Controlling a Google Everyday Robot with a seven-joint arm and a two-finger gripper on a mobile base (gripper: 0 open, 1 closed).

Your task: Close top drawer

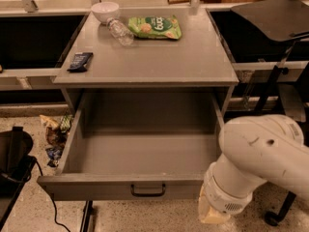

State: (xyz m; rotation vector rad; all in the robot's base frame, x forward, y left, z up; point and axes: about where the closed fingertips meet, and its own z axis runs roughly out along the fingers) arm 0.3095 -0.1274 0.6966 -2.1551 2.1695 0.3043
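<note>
The top drawer (120, 186) of the grey cabinet stands pulled far out, and its inside is bare. Its flat front faces me, with a small black bar handle (147, 191) at the centre. My white arm (263, 153) comes in from the lower right. The gripper (212, 215) shows only as a beige end below the wrist. It is low, just in front of the right end of the drawer front and to the right of the handle. The lower drawers are out of view.
On the cabinet top (193, 62) lie a white bowl (105, 11), a clear plastic bottle (120, 31), a green snack bag (154, 27) and a dark bar (80, 61). A black chair (275, 13) stands at the right. A black bag (12, 158) and wrappers (55, 132) lie on the floor at the left.
</note>
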